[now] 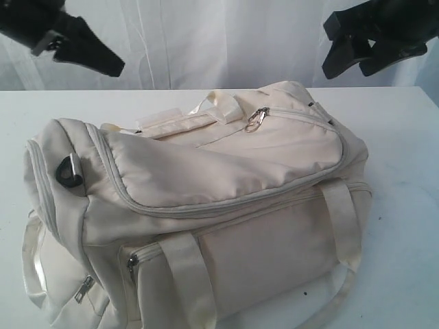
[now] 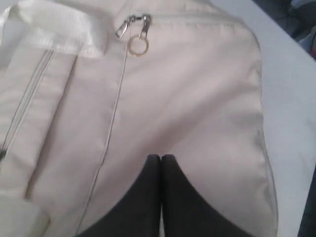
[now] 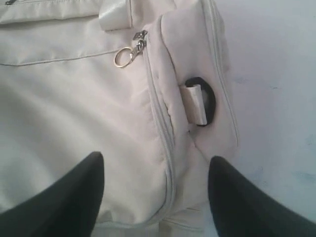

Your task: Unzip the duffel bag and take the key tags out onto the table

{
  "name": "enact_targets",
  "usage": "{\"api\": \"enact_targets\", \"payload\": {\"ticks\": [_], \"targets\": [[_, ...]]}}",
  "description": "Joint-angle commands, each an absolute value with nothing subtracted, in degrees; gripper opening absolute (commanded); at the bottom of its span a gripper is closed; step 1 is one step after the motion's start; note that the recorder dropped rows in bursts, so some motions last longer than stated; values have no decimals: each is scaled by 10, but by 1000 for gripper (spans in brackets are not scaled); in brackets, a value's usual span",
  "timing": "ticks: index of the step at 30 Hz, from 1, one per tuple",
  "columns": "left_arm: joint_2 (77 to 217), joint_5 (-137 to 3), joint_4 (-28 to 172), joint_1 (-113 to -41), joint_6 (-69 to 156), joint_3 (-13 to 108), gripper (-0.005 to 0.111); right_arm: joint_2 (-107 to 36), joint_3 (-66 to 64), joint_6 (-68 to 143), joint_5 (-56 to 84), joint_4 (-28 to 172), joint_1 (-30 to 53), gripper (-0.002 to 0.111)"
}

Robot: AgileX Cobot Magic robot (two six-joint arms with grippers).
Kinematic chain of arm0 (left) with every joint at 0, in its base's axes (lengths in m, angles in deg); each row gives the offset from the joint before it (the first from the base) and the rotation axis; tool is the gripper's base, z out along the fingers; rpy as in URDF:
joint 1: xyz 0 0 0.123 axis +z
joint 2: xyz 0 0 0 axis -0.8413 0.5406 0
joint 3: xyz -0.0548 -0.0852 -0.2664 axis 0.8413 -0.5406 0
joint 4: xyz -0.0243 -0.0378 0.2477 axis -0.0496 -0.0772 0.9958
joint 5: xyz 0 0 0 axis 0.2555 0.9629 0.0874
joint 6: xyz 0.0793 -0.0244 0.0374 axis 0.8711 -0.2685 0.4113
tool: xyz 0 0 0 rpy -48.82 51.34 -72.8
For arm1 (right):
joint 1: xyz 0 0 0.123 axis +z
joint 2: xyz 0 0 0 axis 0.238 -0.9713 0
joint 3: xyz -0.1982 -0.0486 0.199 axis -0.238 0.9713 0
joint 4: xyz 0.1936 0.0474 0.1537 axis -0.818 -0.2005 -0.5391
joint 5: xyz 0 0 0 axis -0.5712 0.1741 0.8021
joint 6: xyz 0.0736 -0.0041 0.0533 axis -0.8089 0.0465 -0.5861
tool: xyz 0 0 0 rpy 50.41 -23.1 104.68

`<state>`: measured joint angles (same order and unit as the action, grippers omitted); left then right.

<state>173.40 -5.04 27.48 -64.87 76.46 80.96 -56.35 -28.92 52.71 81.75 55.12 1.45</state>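
Judging the duffel bag [image 1: 226, 171] soft and slack, I target its metal zipper ring [image 1: 254, 125], left gripper [image 2: 161, 159] closed, right gripper [image 3: 155, 159] wide and empty.

Before me the duffel bag [image 1: 206, 205], cream-white and plump, fills the middle of the white table [image 1: 405, 151]. Its main zipper is closed all round the top flap. The grey pulls [image 1: 259, 113] meet near the bag's one o'clock, with a small metal ring [image 1: 252, 127] hanging there. A black D-ring [image 1: 70, 170] sits at its nine o'clock end.
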Motion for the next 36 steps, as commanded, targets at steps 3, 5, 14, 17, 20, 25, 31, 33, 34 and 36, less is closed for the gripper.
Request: {"api": "enact_targets", "payload": {"ticks": [3, 5, 14, 17, 20, 25, 31, 33, 34, 36], "targets": [[1877, -67, 226, -695, 703, 932, 0, -557, -293, 527, 819, 544, 11, 58], [1925, -78, 239, -714, 671, 977, 0, -557, -293, 527, 819, 544, 11, 58], [2076, -118, 265, -771, 551, 1141, 9, -557, -293, 534, 819, 544, 11, 58], [2102, -104, 261, -774, 540, 1161, 31, -557, -293, 535, 814, 543, 11, 58], [2114, -107, 261, -774, 540, 1161, 54, -557, -293, 535, 808, 540, 11, 58], [2124, -147, 234, -774, 548, 1161, 64, -558, -292, 535, 799, 540, 11, 58], [2149, -165, 227, -774, 548, 1161, 64, -559, -284, 535, 794, 539, 11, 58], [2154, -174, 209, -775, 555, 1161, 64, -561, -284, 535, 794, 539, 11, 58], [2156, -180, 195, -778, 568, 1161, 64, -562, -284, 535, 794, 539, 11, 58], [2156, -189, 191, -782, 576, 1161, 64, -564, -284, 535, 794, 539, 11, 58]]}}
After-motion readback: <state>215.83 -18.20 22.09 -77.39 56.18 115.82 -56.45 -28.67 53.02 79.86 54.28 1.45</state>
